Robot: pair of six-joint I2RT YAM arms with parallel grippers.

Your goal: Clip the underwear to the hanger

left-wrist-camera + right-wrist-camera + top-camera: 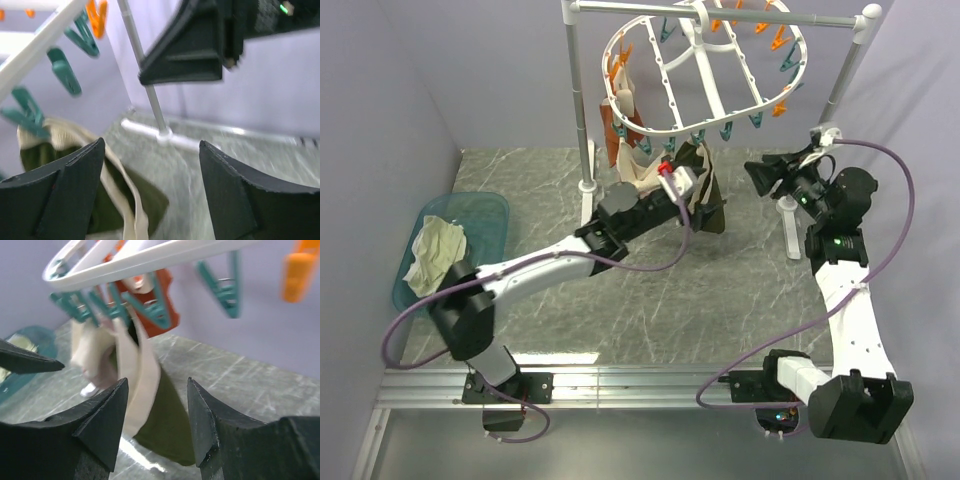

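Pale lilac walls (pixel 380 120) enclose a grey marbled tabletop (pixel 650 300) edged by an aluminium rail (pixel 640 385).

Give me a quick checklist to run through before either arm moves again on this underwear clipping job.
1. Dark olive-green underwear with a beige waistband hanging under the white oval plastic hanger: ok, it drapes below the rim.
2. Teal clothespin actually biting the waistband: cannot tell, the spot is blurred.
3. Left gripper free of cloth: ok, open, with nothing between its fingers.
4. Right gripper empty: ok, open, with the underwear beyond it.
5. Grippers apart from each other: ok, there is a gap between them in the top view.
6. Underwear's lower edge off the table: ok, it hangs clear.
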